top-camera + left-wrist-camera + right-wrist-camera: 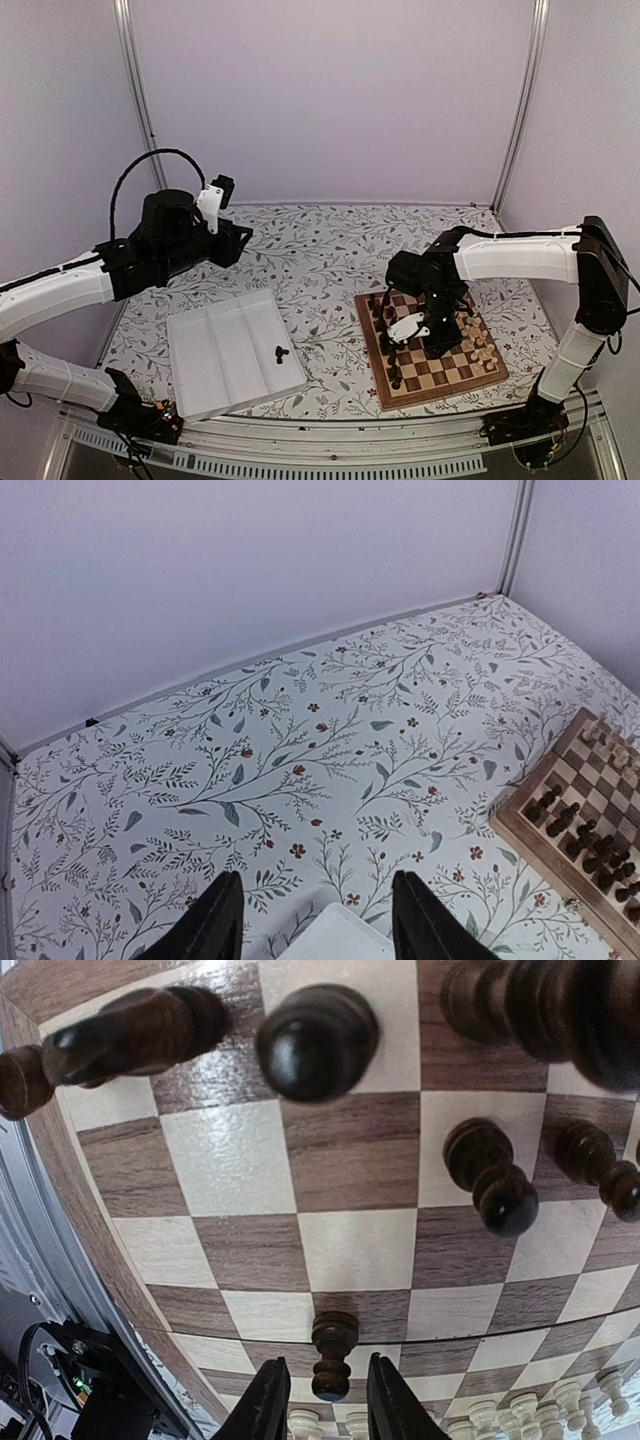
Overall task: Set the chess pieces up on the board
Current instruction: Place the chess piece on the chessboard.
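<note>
Fingers [262,1410] of the right gripper [328,1372] stand narrowly apart, one on each side of a dark brown pawn [333,1352], with a gap visible on both sides. The pawn stands upright on a dark square of the chessboard [450,376] near its edge. A row of cream pieces [520,1410] is just beside the fingertips. Dark pawns [318,1040] and taller dark pieces [540,1005] stand a few squares away. The left gripper [316,880] hangs above the floral worktop [330,250], its fingers wide apart and holding nothing. A white ridged tray [225,385], left of the chessboard, holds two dark pieces [280,352].
</note>
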